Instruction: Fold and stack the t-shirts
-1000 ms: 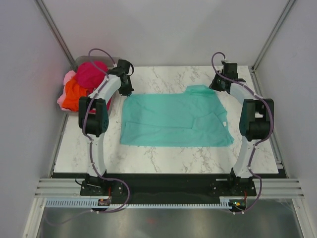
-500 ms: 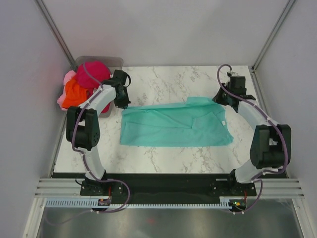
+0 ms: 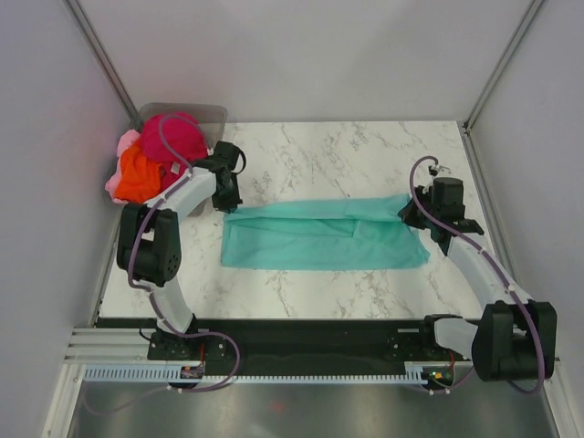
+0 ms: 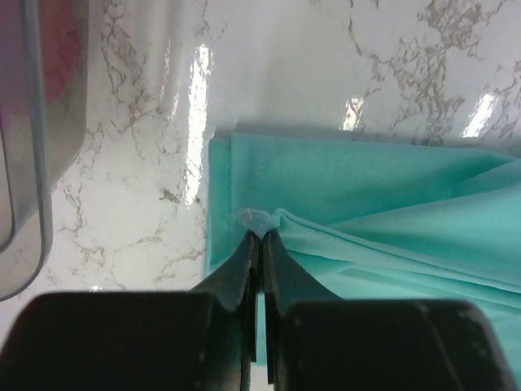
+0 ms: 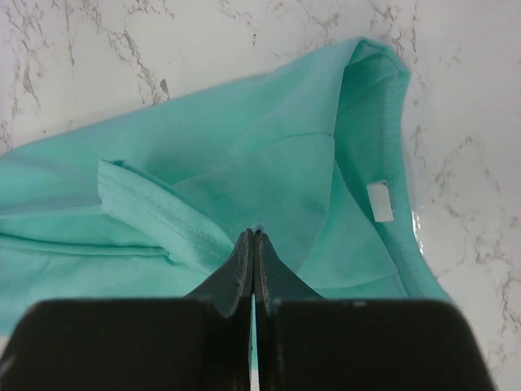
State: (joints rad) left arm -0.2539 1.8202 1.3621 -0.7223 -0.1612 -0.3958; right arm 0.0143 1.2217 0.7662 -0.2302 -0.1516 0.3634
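Teal shirt (image 3: pixel 319 242) lies across the middle of the marble table (image 3: pixel 347 155), and it is a much narrower band than a second ago: its far edge has been carried toward the near edge, so the cloth that was spread wide is now doubled over lengthwise. The left claw (image 4: pixel 260 236) is pinched tight on a small peak of cloth at the shirt's left end, its jaws pressed together with only the fabric between them. The right claw (image 5: pixel 254 235) is clamped the same way on a fold near the collar end, where a white label (image 5: pixel 378 201) shows inside the neck. Both arms have swung back toward their bases with the cloth in hand. I judge that the first lengthwise fold is nearly laid but not released, since the carried edge has not quite met the near hem. The shirt would still need folding across before it can start a stack. At the far left corner a clear plastic bin (image 3: pixel 196 108) holds the rest, heaped above its rim: the magenta shirt (image 3: pixel 173 137) on top, the orange shirt (image 3: pixel 137 173) spilling over the near side, and the pink shirt (image 3: pixel 124 144) showing at the left edge, all crumpled and unfolded
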